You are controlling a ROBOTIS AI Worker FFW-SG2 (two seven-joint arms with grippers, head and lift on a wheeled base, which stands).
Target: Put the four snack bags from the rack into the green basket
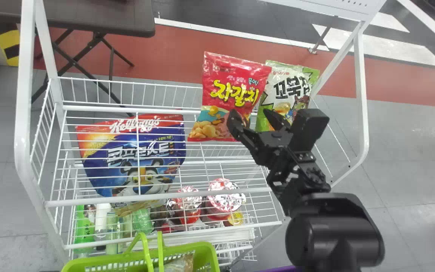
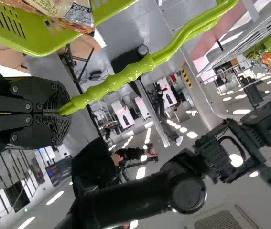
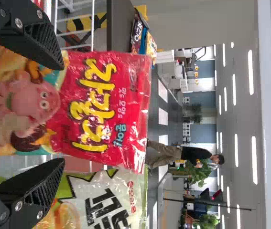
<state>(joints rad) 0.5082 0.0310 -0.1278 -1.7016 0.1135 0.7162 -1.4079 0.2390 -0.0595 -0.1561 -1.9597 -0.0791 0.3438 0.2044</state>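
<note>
Right fingers spread before the red bag, the basket held on the left.
Nearest, the left gripper (image 2: 61, 113) is clenched on the handle (image 2: 125, 76) of the green basket (image 1: 202, 251). Farther out, the right gripper (image 1: 254, 118) has its fingers parted, holding nothing; it is the nearer arm to the red bag (image 3: 97, 100), which lies straight ahead of its fingertips at the rack (image 1: 164, 85). The bag's long axis runs upright, leaning slightly, so the fingers would have to close across its width. The white-and-green bag (image 1: 283, 90) stands just to its right, overlapped, and could snag the right-hand finger.
</note>
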